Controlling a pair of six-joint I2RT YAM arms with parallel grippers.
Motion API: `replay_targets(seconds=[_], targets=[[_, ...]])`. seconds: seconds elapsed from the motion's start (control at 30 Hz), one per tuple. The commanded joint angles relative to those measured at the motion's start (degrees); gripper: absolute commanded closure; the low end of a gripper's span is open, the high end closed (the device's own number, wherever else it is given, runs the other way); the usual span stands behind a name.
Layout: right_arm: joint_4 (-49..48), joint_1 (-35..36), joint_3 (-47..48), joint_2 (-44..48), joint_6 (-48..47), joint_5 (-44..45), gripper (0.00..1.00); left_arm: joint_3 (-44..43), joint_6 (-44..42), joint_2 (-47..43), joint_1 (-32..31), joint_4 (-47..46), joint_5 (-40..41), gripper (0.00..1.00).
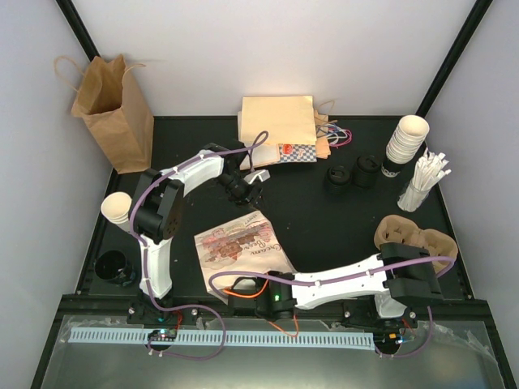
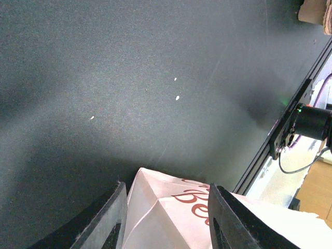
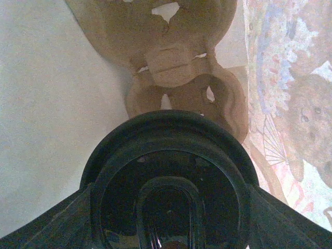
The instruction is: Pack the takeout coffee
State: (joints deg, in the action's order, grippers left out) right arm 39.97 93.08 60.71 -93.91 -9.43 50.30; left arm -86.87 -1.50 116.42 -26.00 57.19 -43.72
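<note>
- From above: my right arm (image 1: 340, 279) stretches along the near edge towards the patterned bag (image 1: 239, 243), which lies on the black table (image 1: 324, 231). I cannot make out that arm's fingers or the takeout coffee here. My left arm (image 1: 186, 174) reaches to the bag's far end, probably to steady it.
- Left wrist: the bag's white paper with red script sits in the gap of my left claw (image 2: 167, 191). I cannot tell whether the fingers pinch it or merely flank it.
- Right wrist: my right claw (image 3: 169, 197) is clamped on the takeout coffee (image 3: 168, 150), with the black lid facing the camera and the cup hidden beneath. Just ahead lies a brown pulp carrier (image 3: 171, 62), with patterned paper on its right. I judge I'm lining the cup up with one of its sockets.
</note>
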Motion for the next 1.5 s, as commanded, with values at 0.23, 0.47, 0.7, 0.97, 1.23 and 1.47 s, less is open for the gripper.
replay_targets(seconds=[0.23,0.47,0.7,0.97,1.23,1.47], targets=[[7.3,-2.1,0.0,-2.5,4.2,-0.2,0.47,-1.9,-1.8,1.5,-0.3,2.1,-0.4,0.55],[9.2,-2.1,0.7,-3.1,5.7,-0.6,0.44,-1.9,-1.9,1.6,-0.3,2.0,-0.4,0.55],[10.3,-2.1,0.7,-2.8,6.9,-0.7,0.43,-1.9,-1.8,1.5,-0.3,2.1,-0.3,0.55],[11.1,-2.1,0.7,-2.6,7.7,-1.0,0.41,-1.9,-1.9,1.4,-0.3,2.2,-0.4,0.55],[11.8,-2.1,0.5,-2.1,8.8,-1.7,0.4,-1.9,-1.9,1.3,-0.3,2.2,-0.3,0.55],[10.7,-2.1,1.1,-1.4,8.1,-0.5,0.45,-2.0,-1.8,1.4,-0.3,2.2,-0.4,0.55]])
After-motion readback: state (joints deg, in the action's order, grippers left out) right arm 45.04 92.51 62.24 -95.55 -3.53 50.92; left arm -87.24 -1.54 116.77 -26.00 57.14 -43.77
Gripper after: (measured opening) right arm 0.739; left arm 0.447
